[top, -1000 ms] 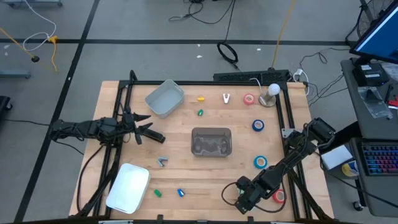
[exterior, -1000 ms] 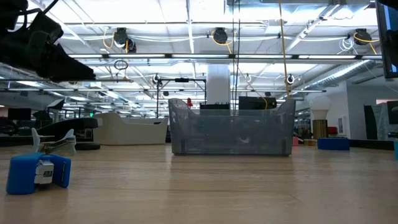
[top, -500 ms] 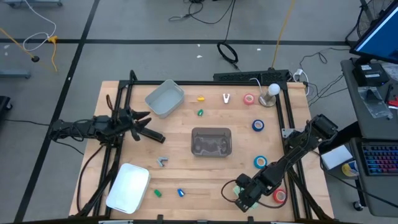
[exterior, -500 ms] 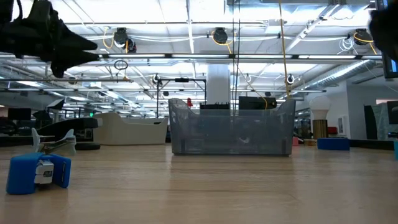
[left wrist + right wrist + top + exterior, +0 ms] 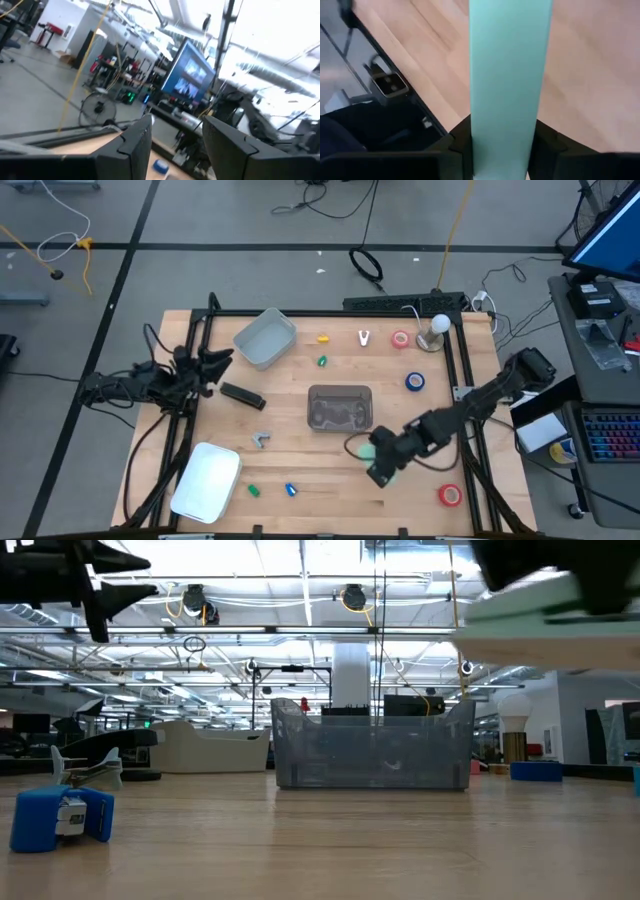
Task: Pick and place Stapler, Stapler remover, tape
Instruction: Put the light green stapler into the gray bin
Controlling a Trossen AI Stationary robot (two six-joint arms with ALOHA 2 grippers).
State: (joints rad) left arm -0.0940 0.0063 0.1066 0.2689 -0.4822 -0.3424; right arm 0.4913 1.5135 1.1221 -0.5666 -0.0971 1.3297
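The wooden table fills the middle of the high view, with black frame rails on its left and right sides. The right arm reaches in from the right edge toward the lower centre of the frame. The left arm lies at the left edge of the table.

The white lid lies at the lower left of the table. The clear bin stands in the centre, and a grey tray sits at the upper left.

The right hand is just below and right of the bin. It holds the stapler, which is lifted off the table; in the right wrist view the mint bar runs straight out between the 2 fingers, which press on its sides.

The left hand hovers at the left of the frame, its fingers apart and holding nothing.

The tape rolls lie apart: a blue one at the right, a red one at the lower right, a pink one at the upper right.
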